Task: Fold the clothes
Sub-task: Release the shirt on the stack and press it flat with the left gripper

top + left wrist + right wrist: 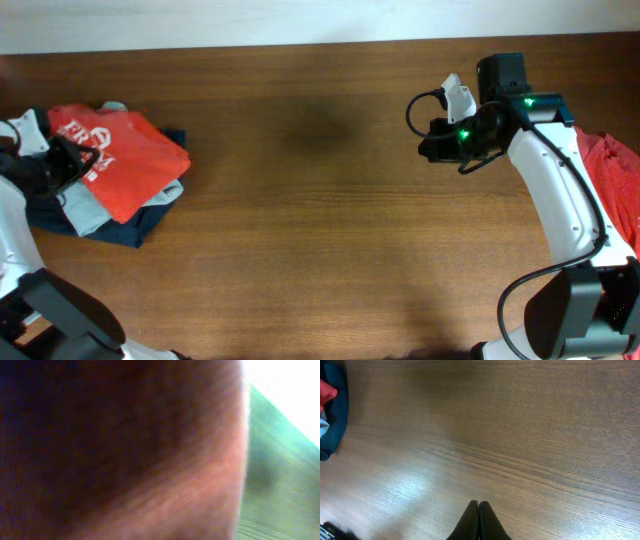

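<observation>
A stack of folded clothes lies at the table's left end. A red shirt with white lettering [125,155] is on top, over a pale grey-blue garment [85,212] and a navy one [135,230]. My left gripper [68,160] holds the red shirt's left edge. The left wrist view is filled by blurred reddish cloth [150,485], so its jaws are hidden. My right gripper [432,142] hangs over bare wood at the back right; its fingers [478,506] are shut and empty. A loose red garment [612,165] lies at the right edge.
The brown wooden table [330,220] runs across the whole view, with a pale wall strip along the back. The stack's navy edge shows in the right wrist view [331,410] at far left.
</observation>
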Robot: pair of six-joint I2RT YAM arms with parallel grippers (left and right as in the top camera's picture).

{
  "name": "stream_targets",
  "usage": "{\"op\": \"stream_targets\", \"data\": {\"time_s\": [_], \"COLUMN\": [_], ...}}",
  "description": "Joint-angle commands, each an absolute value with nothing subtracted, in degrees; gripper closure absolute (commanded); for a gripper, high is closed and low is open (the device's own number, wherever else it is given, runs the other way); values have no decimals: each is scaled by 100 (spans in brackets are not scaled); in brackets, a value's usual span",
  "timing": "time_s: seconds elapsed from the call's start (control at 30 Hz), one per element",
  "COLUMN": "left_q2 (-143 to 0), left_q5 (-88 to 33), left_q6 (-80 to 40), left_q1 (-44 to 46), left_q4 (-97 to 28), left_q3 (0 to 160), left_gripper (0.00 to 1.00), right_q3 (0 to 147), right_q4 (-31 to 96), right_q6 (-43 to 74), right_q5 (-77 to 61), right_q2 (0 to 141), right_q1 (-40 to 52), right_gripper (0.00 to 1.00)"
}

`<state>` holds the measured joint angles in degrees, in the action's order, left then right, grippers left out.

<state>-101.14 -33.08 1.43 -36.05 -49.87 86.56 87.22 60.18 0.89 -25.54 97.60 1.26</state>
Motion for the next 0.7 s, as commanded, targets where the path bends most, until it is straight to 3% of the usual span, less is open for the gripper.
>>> {"op": "stream_targets", "data": {"time_s": [0.0, 0.07, 0.1, 0.17, 0.33, 0.6, 0.67], "left_q2": [-10235, -10243, -10243, -10243, -10243, -10237, -10219], "left_q5": [-2751, -2327, -1938, -1592, -1267, -1890, -2231], "left_q6": [440, 440, 443, 443, 434, 331, 373], "left_q1": [-3629, -3629, -3629, -3629, -3708, -4296, -4425], "left_q4": [-4984, -5002, -4998, -4956, -4910, -5529, -5907], "left_q3": [8724, 8724, 8724, 8724, 8739, 9419, 9765], "left_gripper": [96, 88, 69, 50, 28, 27, 39], "right_q3": [8746, 8746, 8746, 8746, 8746, 8746, 8746], "right_q4": [5977, 5981, 5986, 5988, 5992, 6077, 6073], "right_q6": [132, 222, 220, 222, 220, 220, 220], "right_q5": [-2523, -2523, -2523, -2526, -2526, -2526, -2526], "right_q2": [9743, 9743, 9743, 9743, 9743, 9743, 9743], "right_q1": [148, 148, 148, 148, 148, 148, 148], "right_gripper": [96, 96, 96, 96, 96, 96, 96]}}
